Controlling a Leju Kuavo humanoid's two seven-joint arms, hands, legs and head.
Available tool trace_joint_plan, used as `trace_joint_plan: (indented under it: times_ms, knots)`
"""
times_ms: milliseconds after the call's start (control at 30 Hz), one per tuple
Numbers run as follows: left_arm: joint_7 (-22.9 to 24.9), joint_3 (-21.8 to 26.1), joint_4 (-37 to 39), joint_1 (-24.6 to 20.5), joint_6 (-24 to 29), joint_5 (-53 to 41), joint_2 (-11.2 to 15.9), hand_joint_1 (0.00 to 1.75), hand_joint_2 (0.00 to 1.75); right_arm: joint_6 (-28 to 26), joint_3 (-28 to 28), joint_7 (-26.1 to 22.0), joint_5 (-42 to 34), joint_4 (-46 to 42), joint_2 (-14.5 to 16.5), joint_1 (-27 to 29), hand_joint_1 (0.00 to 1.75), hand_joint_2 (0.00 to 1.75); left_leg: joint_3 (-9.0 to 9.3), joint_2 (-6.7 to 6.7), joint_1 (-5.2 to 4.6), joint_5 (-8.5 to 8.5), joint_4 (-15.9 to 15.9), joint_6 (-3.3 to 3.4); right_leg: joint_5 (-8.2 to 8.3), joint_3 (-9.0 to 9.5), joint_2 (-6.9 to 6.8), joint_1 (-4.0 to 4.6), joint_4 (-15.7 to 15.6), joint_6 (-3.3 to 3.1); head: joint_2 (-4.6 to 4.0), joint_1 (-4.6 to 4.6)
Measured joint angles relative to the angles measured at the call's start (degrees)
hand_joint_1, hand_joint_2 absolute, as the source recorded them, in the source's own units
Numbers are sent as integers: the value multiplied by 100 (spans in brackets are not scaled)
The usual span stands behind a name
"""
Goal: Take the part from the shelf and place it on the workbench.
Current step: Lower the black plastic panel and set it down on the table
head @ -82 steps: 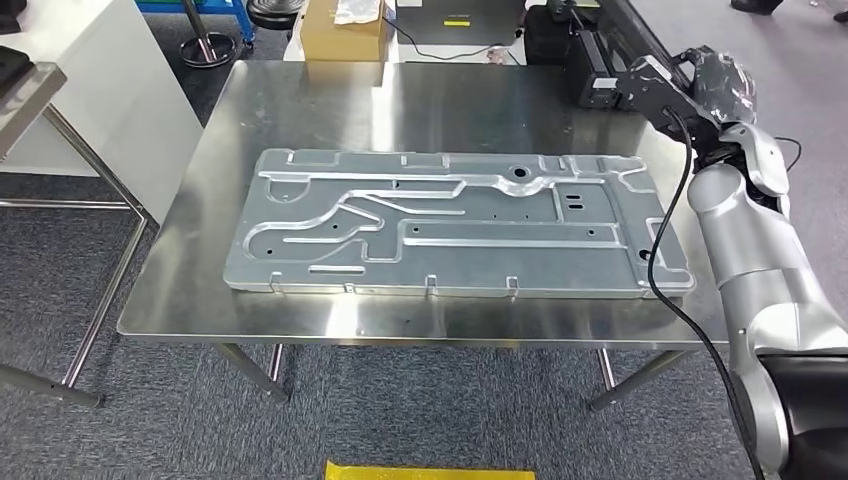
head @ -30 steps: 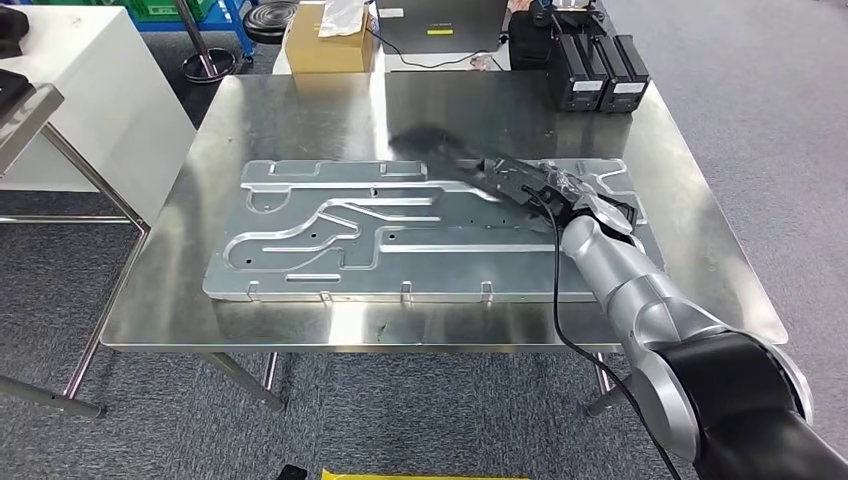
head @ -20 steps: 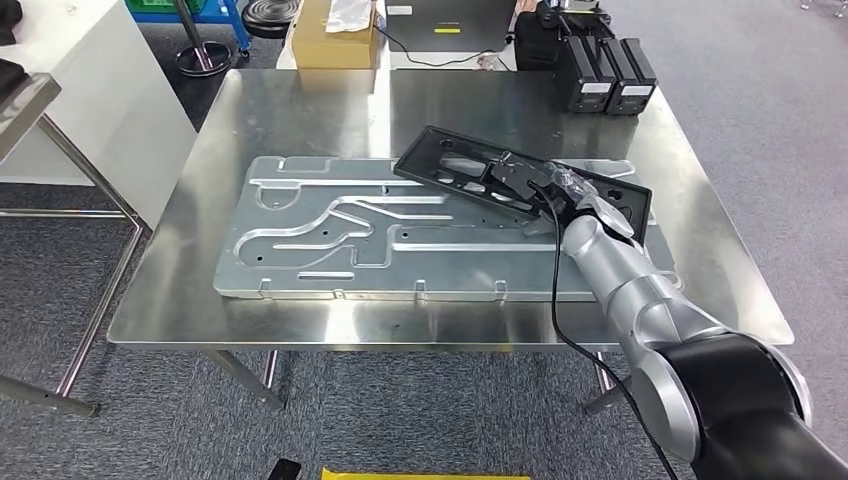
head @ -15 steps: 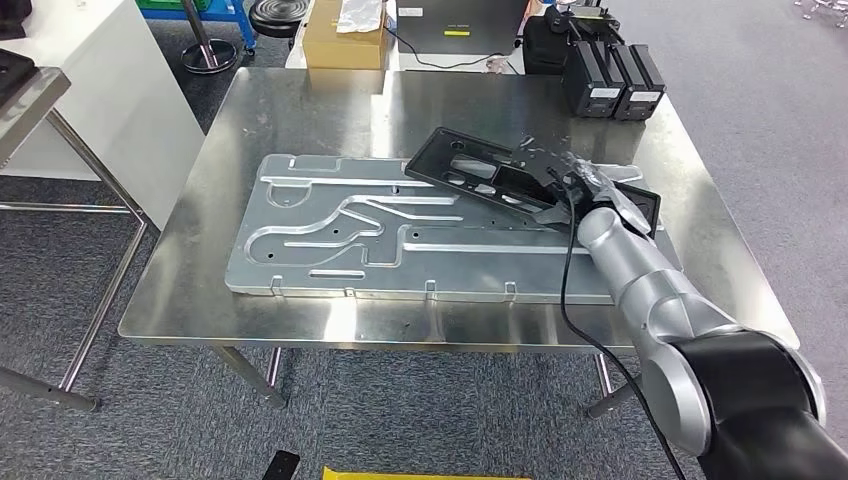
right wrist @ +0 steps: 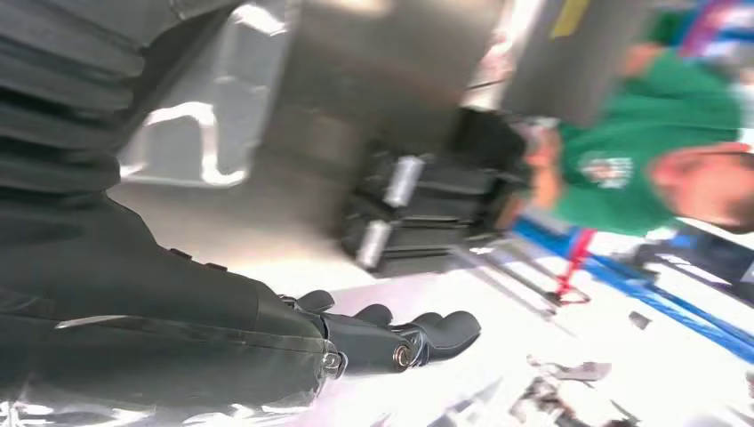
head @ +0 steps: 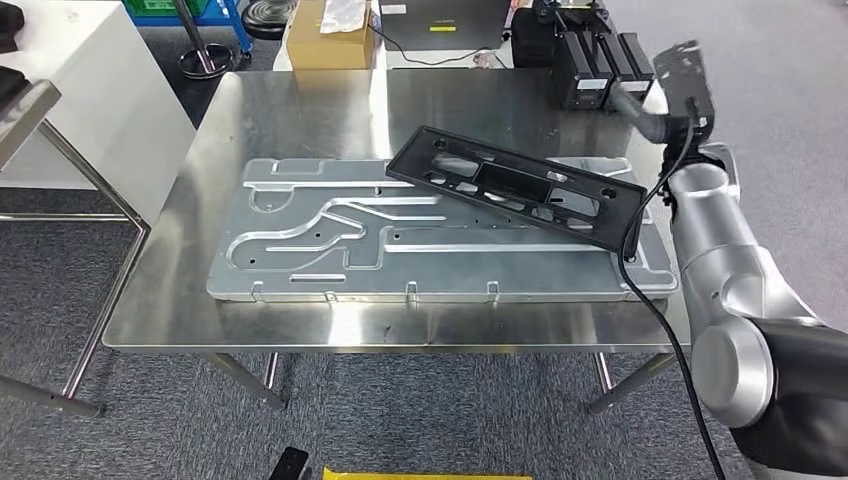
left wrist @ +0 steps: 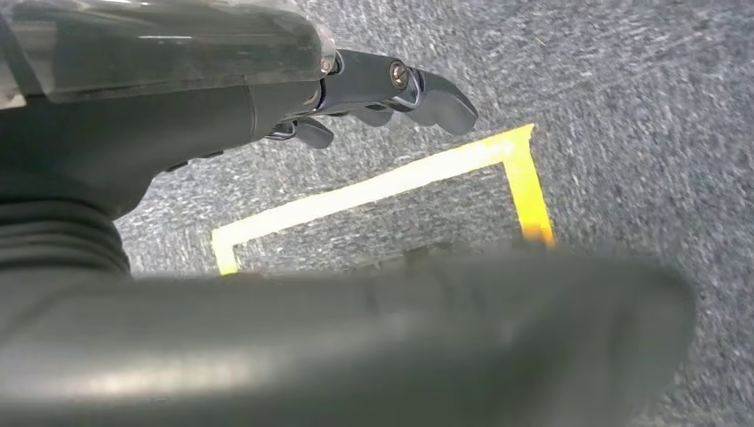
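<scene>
Right hand (head: 680,75) raised, fingers apart, apparently empty (view blurred); black part (head: 515,188) on workbench (head: 300,110), well apart.

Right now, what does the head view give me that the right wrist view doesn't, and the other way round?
Head view alone: the black frame lying across the grey metal panel, free of the right hand, plus the cardboard box. Right wrist view alone: the right hand's fingers spread and holding nothing, and a person in green beyond the table. Both share: the steel workbench, part of the panel, and the black boxes at the far edge.
</scene>
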Motion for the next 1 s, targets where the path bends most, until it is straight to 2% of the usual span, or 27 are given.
trace_joint_plan:
  times_ms: [33,67,133,167,200,233,300,367,400,467,500,533,567,600,633,700,733,767,867,933,1000]
  knots:
    - [11,2,0,10,17,16,0,0,0,59,-72,-147,-129,-90,0,26,0,0,-78,0,7,15,129,-7,-5,5,3,0,3,-1,0,-1]
    - [19,3,0,19,33,36,0,0,0,130,-131,-287,-262,-201,1,73,0,0,-45,0,12,148,18,-6,-12,14,7,-1,7,3,0,-1]
    - [28,7,0,27,64,65,1,0,0,261,-198,-511,-549,-507,7,230,0,0,283,1,17,588,-745,23,-38,44,10,-2,18,29,0,-1]
    - [30,11,0,28,80,85,1,0,0,314,-207,-589,-714,-695,11,346,0,0,466,0,10,739,-1139,42,-54,52,9,9,29,51,0,0]
    - [34,18,0,29,95,105,1,0,0,349,-209,-646,-888,-896,15,480,0,0,588,-1,2,819,-1401,61,-62,54,6,21,34,76,1,2]
    - [38,28,0,36,111,123,1,0,0,362,-204,-680,-1050,-1088,22,634,0,0,645,-5,-6,832,-1527,78,-64,53,2,32,34,103,1,3]
    - [45,55,0,59,150,169,0,0,0,343,-155,-747,-1333,-1509,59,1012,0,0,664,-10,-15,830,-1564,126,-52,61,-5,37,8,165,1,4]
    - [45,88,0,78,204,250,0,0,0,289,-48,-831,-1513,-1953,120,1455,0,0,690,-12,3,867,-1627,199,-136,36,-9,20,90,222,1,7]
    - [59,94,1,83,262,416,6,0,0,257,12,-869,-1569,-2150,151,1661,0,0,700,-13,14,887,-1657,229,-265,-51,-9,14,281,245,1,9]
    - [148,-25,4,114,457,1215,44,0,0,170,132,-918,-1667,-2485,219,2075,0,0,702,-12,14,898,-1671,254,-634,-386,-7,6,992,278,1,12]
    - [211,-238,6,146,579,2051,74,0,0,105,215,-946,-1726,-2665,271,2317,0,0,701,-12,11,896,-1671,256,-777,-567,-7,3,1370,291,1,12]
    - [261,-560,8,184,677,3089,106,0,0,34,313,-979,-1780,-2849,329,2590,0,0,703,-11,10,892,-1670,257,-820,-681,-8,-2,1595,296,1,11]
    - [288,-995,9,226,747,4262,133,0,0,-41,427,-1019,-1821,-3038,404,2874,0,0,705,-9,9,887,-1668,255,-757,-696,-9,-7,1615,293,0,12]
    - [299,-1587,9,264,794,5560,169,0,0,-124,564,-1059,-1842,-3238,497,3164,0,0,710,-8,9,879,-1663,249,-590,-584,-15,-11,1379,281,0,11]
    - [300,-2182,9,296,816,6618,201,0,0,-198,697,-1087,-1843,-3414,594,3443,0,0,715,-7,8,867,-1654,235,-382,-381,-36,-11,975,260,0,11]
    - [299,-3363,9,349,852,8092,255,0,0,-321,974,-1105,-1844,-3727,832,3949,0,0,720,-6,-16,831,-1627,186,-139,-15,-97,27,248,194,0,10]
    - [300,-3782,9,376,867,8324,274,0,0,-362,1094,-1094,-1853,-3840,945,4164,0,0,721,-1,-26,816,-1617,157,-114,67,-114,48,78,161,0,8]
    - [305,-4124,9,407,881,8288,290,0,0,-390,1201,-1075,-1867,-3921,1047,4357,0,0,725,7,-33,807,-1616,127,-135,82,-109,71,37,129,0,6]
    - [331,-4763,9,486,895,7221,345,0,0,-435,1444,-994,-1936,-4048,1259,4805,0,0,719,39,-19,714,-1540,28,-107,98,-59,49,1,22,0,2]
    - [341,-5046,10,509,897,6819,391,0,0,-442,1560,-969,-1977,-4088,1363,5012,0,0,539,41,-4,410,-1080,-32,-90,114,-40,28,-27,-47,0,-3]
    - [351,-5238,18,528,896,6729,428,0,0,-442,1636,-936,-2006,-4116,1429,5229,0,0,201,40,3,20,-292,-75,-91,113,-19,35,-24,-75,0,-6]
